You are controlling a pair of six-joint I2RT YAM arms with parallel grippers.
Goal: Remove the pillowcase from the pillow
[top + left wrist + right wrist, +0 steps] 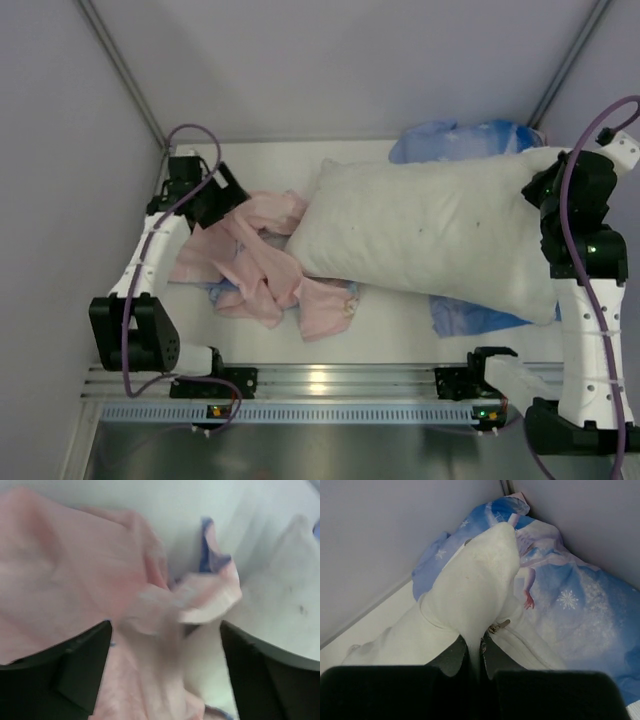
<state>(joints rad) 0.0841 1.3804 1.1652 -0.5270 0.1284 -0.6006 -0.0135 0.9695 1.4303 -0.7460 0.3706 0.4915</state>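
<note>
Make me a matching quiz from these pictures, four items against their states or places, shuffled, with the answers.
1 pillowcase
2 pillow
3 left gripper
4 right gripper

A pinching a white corner
B crumpled, pink side out, at the left
C jaws open above pink fabric
D bare white, lying across the middle

Pairs: 1-B, 2-D, 3-C, 4-A

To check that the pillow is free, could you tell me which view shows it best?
The top view: nearly the whole pillow lies bare. The right wrist shows only one pinched corner; the left wrist, a blurred edge.
</note>
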